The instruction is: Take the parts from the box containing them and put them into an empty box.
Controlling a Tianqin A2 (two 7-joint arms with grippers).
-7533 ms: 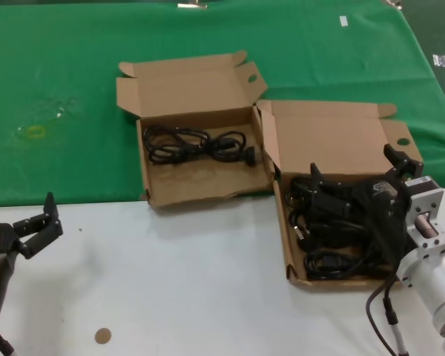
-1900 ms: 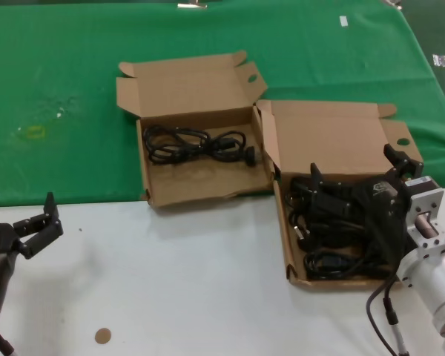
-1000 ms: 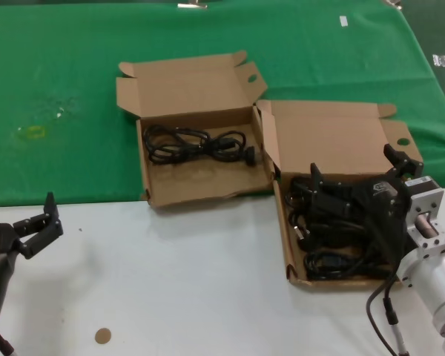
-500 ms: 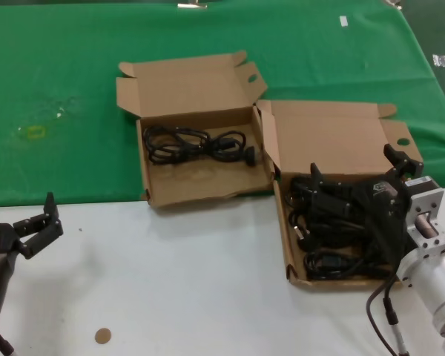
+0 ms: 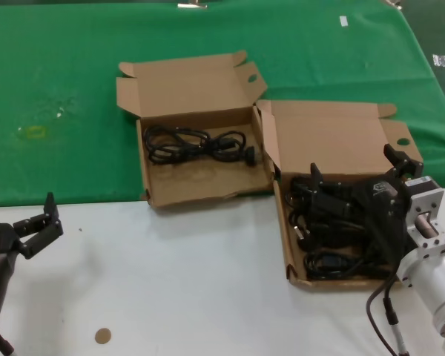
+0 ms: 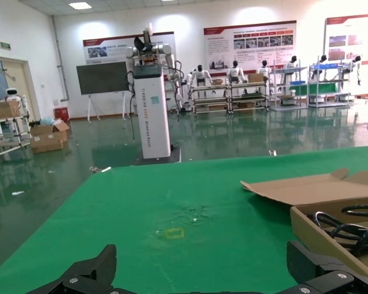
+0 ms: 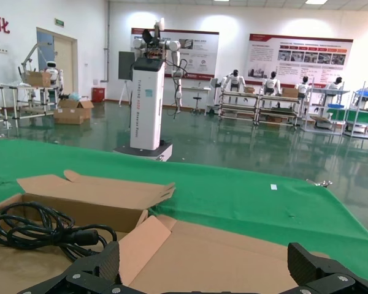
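Two open cardboard boxes lie side by side. The right box [image 5: 334, 141] holds several coiled black power cords [image 5: 326, 245]. The left box [image 5: 200, 189] holds one coiled cord [image 5: 196, 143], which also shows in the right wrist view [image 7: 30, 229] and the left wrist view [image 6: 349, 226]. My right gripper [image 5: 356, 174] is open and empty, hovering over the cords in the right box; its fingertips [image 7: 98, 263] frame that box's lid [image 7: 233, 257]. My left gripper [image 5: 41, 222] is open and empty, parked at the left over the white table.
A green cloth [image 5: 67, 89] covers the far half of the table; the near half is white [image 5: 178, 282]. A small brown disc [image 5: 102, 336] lies near the front left. A yellow mark [image 5: 35, 132] sits on the cloth at the left.
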